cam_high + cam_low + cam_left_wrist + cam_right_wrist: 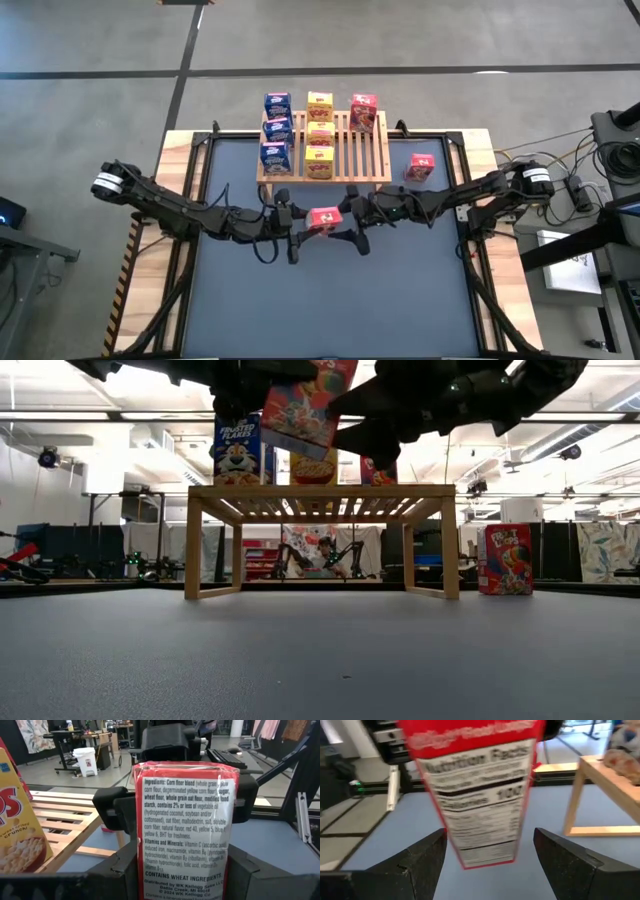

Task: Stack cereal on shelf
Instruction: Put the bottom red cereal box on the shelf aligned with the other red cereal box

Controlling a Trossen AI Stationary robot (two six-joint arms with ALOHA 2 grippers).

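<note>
Left gripper (pixel 296 222) fingers clamp a red cereal box (pixel 323 219) above the counter (pixel 330 300); right gripper (pixel 352 217) fingers gape around it; shelf (pixel 365 150) holds seven boxes.

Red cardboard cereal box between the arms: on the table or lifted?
Lifted. The low view shows the red cardboard cereal box above the slatted wooden shelf, held by the left claw.

Red cereal box (pixel 323 219), pale wooden shelf (pixel 355 155)
</note>
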